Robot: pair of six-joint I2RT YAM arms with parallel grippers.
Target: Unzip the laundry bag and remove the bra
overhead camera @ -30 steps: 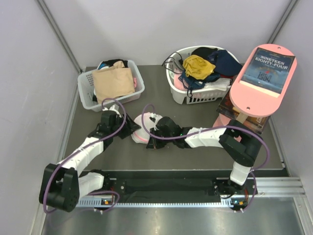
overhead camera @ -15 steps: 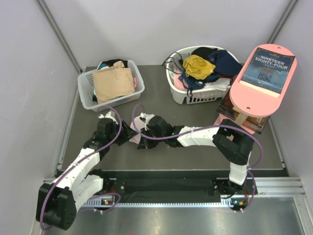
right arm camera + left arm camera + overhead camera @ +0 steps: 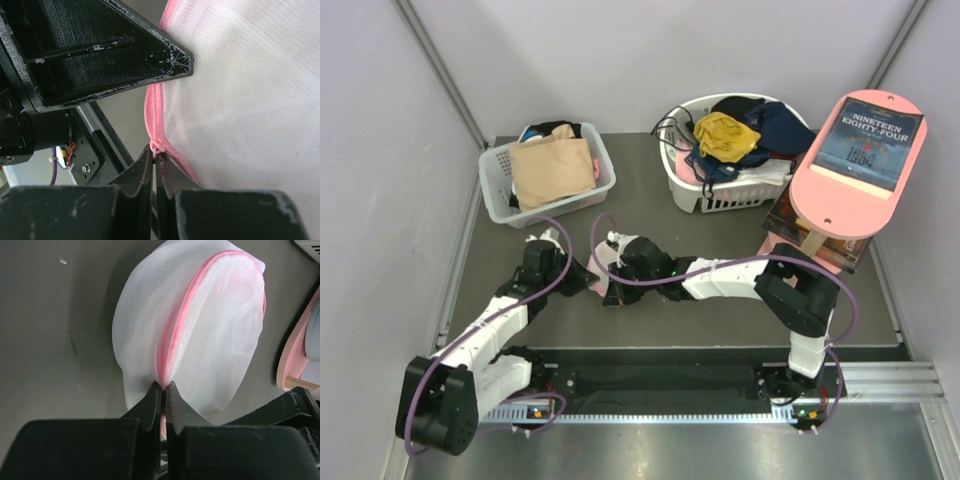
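Counted one laundry bag [image 3: 199,325], white mesh with a pink zip [image 3: 176,327], down on the counter [image 3: 650,200] between two claws. Both clenched: left claw [image 3: 163,388] pinching the pink seam at the bag's edge, right claw [image 3: 154,152] nipped onto the little pink zip pull [image 3: 156,148]. Also two white baskets at the back, a rectangular one [image 3: 498,210] and a round one [image 3: 730,198], both full of clothes. Only fully visible from the top view, those, with the bag mostly buried under the arms there. Only visible up close from the wrists: zip teeth looking closed along the dome. Can't make out any bra through the mesh.
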